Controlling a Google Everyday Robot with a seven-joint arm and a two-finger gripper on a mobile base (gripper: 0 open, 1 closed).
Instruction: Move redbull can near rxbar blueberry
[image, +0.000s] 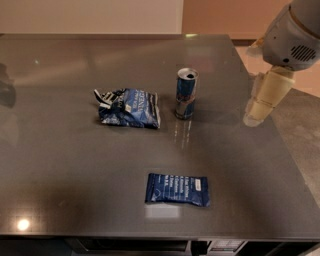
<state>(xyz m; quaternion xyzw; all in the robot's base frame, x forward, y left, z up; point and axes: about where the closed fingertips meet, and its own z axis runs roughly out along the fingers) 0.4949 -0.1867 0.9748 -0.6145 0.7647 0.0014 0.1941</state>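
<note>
Redbull can (186, 93) upright, well apart from gripper (254, 116); gripper open

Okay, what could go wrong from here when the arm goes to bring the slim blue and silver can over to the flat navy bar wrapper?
1. The slim blue-and-silver redbull can stands upright, and the gripper is off to its right near the table's edge; a sideways approach might tip it.
2. The crinkled blue-and-white chip bag lies just left of the can and could get pushed by an overshoot.
3. The flat dark navy rxbar blueberry lies near the front edge; a careless placement might nudge it.
</note>
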